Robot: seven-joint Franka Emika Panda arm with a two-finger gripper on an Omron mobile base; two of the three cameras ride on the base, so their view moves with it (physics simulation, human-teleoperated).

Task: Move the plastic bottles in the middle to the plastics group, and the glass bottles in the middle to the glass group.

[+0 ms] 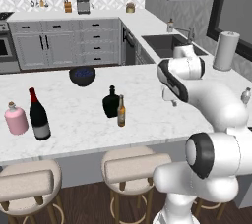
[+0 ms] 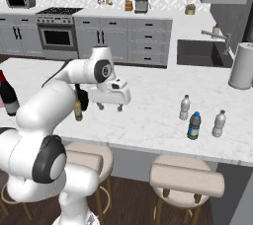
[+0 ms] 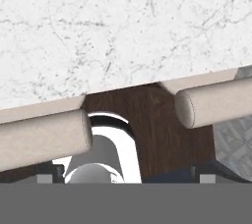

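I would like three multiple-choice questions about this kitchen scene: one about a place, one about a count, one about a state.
1. Where does the blue-tinted bottle stand?
A. between the two clear water bottles
B. beside the wine bottle
C. in the sink

2. How many bottles stand beside the black flask?
A. none
B. one
C. three

3. How is the claw?
A. shut on a bottle
B. open, holding nothing
C. lying on the counter

Answers: 1 A, a clear bottle stands on each side of it. 2 B, the amber beer bottle stands alone next to it. 3 B, the fingers stand apart above the marble counter, nothing between them.
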